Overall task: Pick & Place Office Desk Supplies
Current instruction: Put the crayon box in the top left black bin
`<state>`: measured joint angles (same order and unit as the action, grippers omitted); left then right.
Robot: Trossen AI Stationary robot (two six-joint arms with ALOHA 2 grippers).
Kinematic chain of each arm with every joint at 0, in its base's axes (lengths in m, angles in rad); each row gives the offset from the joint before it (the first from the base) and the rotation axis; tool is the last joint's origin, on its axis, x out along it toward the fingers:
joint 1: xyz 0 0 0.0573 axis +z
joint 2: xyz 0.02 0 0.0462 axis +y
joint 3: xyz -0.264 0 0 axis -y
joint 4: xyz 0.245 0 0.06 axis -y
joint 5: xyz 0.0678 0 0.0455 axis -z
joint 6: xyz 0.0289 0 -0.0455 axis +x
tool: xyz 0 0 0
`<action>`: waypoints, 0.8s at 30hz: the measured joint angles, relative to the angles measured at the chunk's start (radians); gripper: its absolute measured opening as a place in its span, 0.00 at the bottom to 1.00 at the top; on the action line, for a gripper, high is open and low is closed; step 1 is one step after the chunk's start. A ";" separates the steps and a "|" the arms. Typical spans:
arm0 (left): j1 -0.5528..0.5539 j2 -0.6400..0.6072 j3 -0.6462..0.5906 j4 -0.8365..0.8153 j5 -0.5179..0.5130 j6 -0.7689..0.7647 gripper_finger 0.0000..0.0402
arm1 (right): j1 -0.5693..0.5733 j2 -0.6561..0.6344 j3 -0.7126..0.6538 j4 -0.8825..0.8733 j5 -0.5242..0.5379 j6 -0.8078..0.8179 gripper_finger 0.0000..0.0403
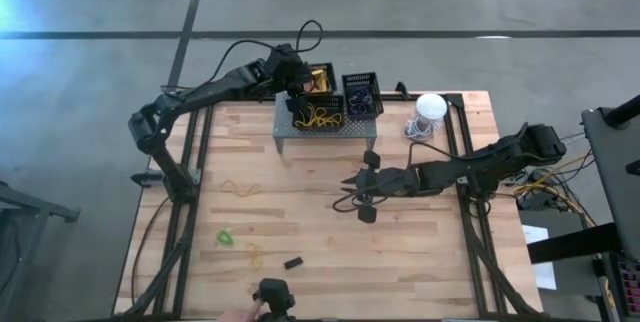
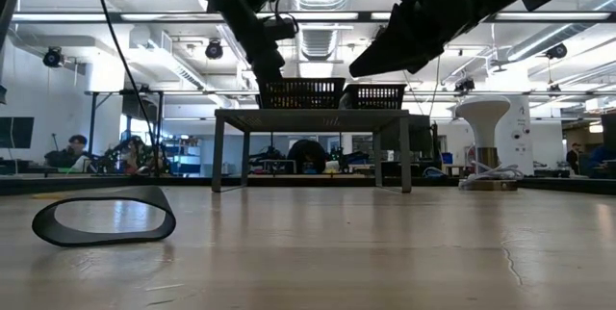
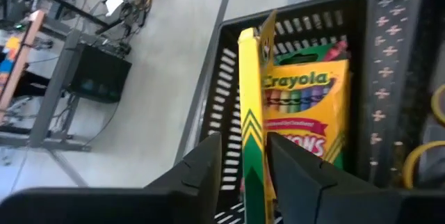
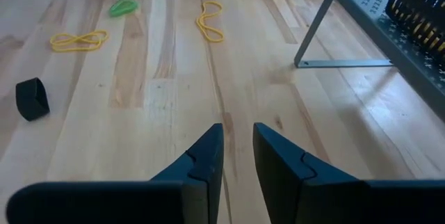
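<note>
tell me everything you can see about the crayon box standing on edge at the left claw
The upright crayon box is a slim yellow cardboard carton with green chevrons on its narrow side and its top flap open. It stands on edge inside a black lattice basket, leaning against a second Crayola box lying flat-faced behind it. The left claw straddles its lower end, fingers slightly apart.

In the left wrist view, the upright yellow-and-green cardboard crayon box (image 3: 252, 147) runs off the picture's lower edge between the left hand (image 3: 245, 161)'s fingers, so contact cannot be told. Behind it, a second yellow crayon box (image 3: 306, 113) is partly covered inside the black lattice plastic basket (image 3: 379, 78), whose walls are cut off. In the high view, the contents of the dark basket at one o'clock (image 1: 362, 93) are too small to tell. A hand-like shape at six o'clock (image 1: 238, 314) is cropped.
</note>
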<state>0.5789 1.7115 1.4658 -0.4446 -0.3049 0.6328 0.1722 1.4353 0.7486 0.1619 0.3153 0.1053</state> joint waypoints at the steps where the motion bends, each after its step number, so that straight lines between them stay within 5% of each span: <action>1: 0.000 0.000 0.000 0.000 0.010 0.000 0.30 | 0.000 0.000 0.000 0.000 0.000 0.000 0.18; 15: -0.001 0.000 0.000 -0.003 0.104 0.073 0.30 | 0.000 0.000 0.000 0.000 0.000 0.000 0.19; 24: -0.001 -0.008 0.000 -0.010 0.104 0.127 0.42 | 0.000 0.000 -0.001 0.000 0.000 0.000 0.17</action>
<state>0.5777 1.7032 1.4654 -0.4550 -0.2008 0.7593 0.1722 1.4357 0.7479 0.1623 0.3153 0.1051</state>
